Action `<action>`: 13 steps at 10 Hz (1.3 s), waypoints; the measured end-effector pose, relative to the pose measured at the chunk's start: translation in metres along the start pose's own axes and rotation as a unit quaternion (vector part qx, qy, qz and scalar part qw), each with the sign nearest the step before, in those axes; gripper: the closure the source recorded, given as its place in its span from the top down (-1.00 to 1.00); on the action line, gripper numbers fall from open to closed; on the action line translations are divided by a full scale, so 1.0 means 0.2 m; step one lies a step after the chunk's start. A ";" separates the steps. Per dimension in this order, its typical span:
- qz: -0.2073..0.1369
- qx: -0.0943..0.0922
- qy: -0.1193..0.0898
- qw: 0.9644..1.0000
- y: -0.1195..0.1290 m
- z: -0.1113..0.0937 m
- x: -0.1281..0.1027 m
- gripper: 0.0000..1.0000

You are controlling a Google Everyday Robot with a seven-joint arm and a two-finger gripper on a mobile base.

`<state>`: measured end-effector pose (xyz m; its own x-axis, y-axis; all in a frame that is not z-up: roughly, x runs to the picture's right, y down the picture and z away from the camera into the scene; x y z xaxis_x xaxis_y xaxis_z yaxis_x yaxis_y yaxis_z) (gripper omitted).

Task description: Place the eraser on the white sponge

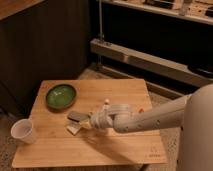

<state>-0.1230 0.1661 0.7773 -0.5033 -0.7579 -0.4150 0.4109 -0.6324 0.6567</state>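
The eraser [76,116], a flat grey slab, is on the wooden table [120,150], just right of and below the green plate [61,96]. The white sponge [73,129], a small cream block, lies directly in front of it and partly under its near edge. My gripper [87,123] reaches in from the right at the end of the pale arm. Its tip is in the air near the eraser and the sponge. It does not hold the eraser.
A white paper cup [24,131] stands at the table's front left corner. A tiny white upright piece [106,103] stands behind my wrist. A small red object [141,110] lies near the right edge. Dark shelving and a metal rail stand behind the table.
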 end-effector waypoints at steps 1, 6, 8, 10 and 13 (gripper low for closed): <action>-0.003 0.004 0.000 1.000 0.00 0.02 0.00 -0.29; -0.016 0.018 0.009 1.000 -0.02 0.07 0.01 0.59; -0.016 0.018 0.010 1.000 -0.02 0.06 0.00 0.60; -0.017 0.016 0.008 1.000 -0.02 0.07 0.00 0.60; -0.016 0.007 0.011 1.000 0.00 0.07 0.00 0.60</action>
